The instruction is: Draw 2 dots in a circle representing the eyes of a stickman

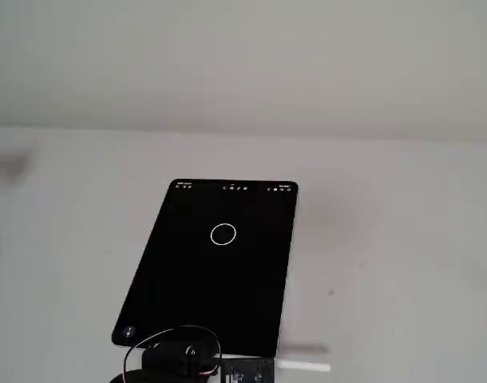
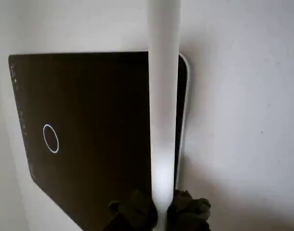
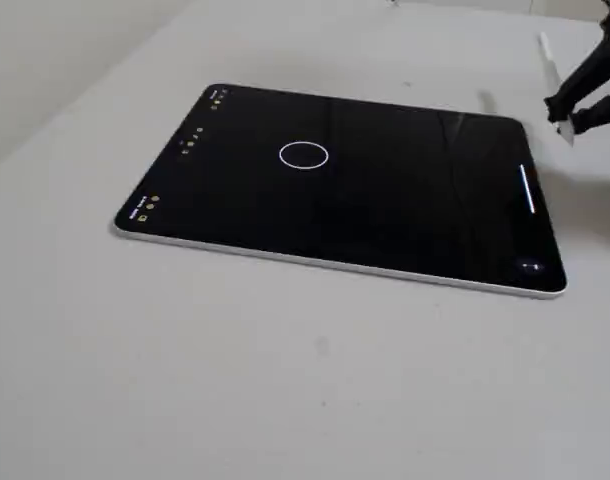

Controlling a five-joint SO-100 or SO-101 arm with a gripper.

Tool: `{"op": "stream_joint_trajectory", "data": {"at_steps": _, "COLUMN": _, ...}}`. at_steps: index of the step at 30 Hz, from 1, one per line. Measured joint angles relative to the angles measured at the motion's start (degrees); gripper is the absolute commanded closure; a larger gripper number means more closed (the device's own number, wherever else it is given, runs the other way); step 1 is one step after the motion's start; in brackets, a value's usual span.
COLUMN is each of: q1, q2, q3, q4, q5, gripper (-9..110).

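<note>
The dark end effector (image 3: 565, 112) hovers just beyond the tablet's (image 3: 335, 185) short edge, its fingers (image 2: 137, 211) clamped on a white stylus (image 2: 163, 110).

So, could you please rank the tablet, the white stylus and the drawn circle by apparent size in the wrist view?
1. Tablet, largest.
2. White stylus, though it sits close to the camera, which inflates it.
3. Circle, clearly smallest.

No readable text; tablet (image 1: 203, 303) icons too small
</note>
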Motion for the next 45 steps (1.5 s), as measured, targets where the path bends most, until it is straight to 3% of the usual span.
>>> {"op": "stream_joint_trajectory", "data": {"at_steps": 36, "q1": 0.53, "q2": 0.00, "q3": 0.00, "q4": -1.05, "q5": -1.49, "gripper": 101}}
{"op": "stream_joint_trajectory", "data": {"at_steps": 40, "q1": -0.79, "q2": 0.00, "q3": 0.00, "q4": -5.01, "q5": -6.50, "gripper": 101}}
{"op": "stream_joint_trajectory", "data": {"at_steps": 45, "q1": -2.46, "q2": 0.00, "q3": 0.00, "q4": -16.08, "q5": -19.69, "gripper": 102}}
